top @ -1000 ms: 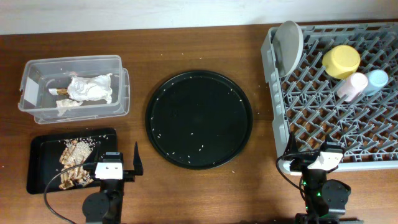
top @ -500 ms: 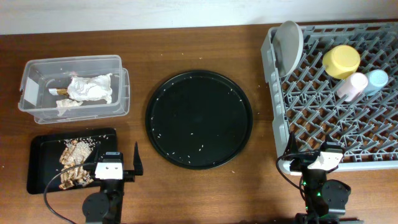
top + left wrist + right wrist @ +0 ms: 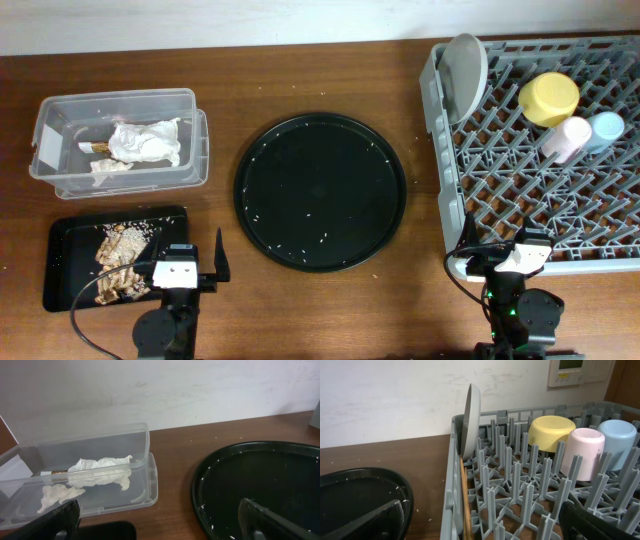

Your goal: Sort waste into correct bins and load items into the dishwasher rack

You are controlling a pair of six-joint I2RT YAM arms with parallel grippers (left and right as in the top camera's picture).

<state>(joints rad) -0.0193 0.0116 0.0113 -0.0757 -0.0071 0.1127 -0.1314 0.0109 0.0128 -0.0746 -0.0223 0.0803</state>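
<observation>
The clear tub (image 3: 120,97) at the back left holds crumpled white napkins (image 3: 146,141); both also show in the left wrist view, tub (image 3: 145,467) and napkins (image 3: 100,472). The shallow black tray (image 3: 66,272) holds brown food scraps (image 3: 118,262). The grey rack (image 3: 520,185) on the right holds an upright plate (image 3: 466,68), yellow bowl (image 3: 548,98), pink cup (image 3: 566,138) and light-blue cup (image 3: 606,128). Chopsticks (image 3: 465,502) lie along the rack's left wall (image 3: 451,485). My left gripper (image 3: 190,262) and right gripper (image 3: 508,256) are open and empty at the front edge.
A large round black tray (image 3: 320,190) with white specks sits mid-table between the bins and the rack; it shows in the left wrist view (image 3: 260,477) and the right wrist view (image 3: 360,490). A pale wall runs behind the table.
</observation>
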